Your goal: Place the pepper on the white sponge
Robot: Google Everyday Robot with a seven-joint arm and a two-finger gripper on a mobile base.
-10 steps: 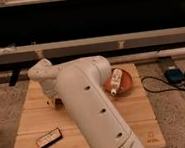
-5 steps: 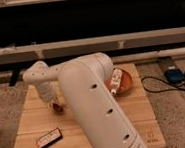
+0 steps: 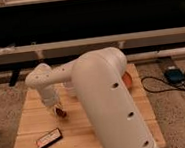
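My gripper hangs from the white arm over the left half of the wooden table. It is shut on the small dark-red pepper, which sits at its tip just above the tabletop. The white sponge does not show; the arm and gripper hide much of the table's middle.
A flat black box with a light label lies near the table's front left. The orange-brown bowl peeks out behind the arm at the right. A blue device with black cables lies on the carpet to the right.
The gripper with the pepper has moved up and slightly toward the front, farther from the tabletop. The arm has swung to the right and now hides most of the bowl.
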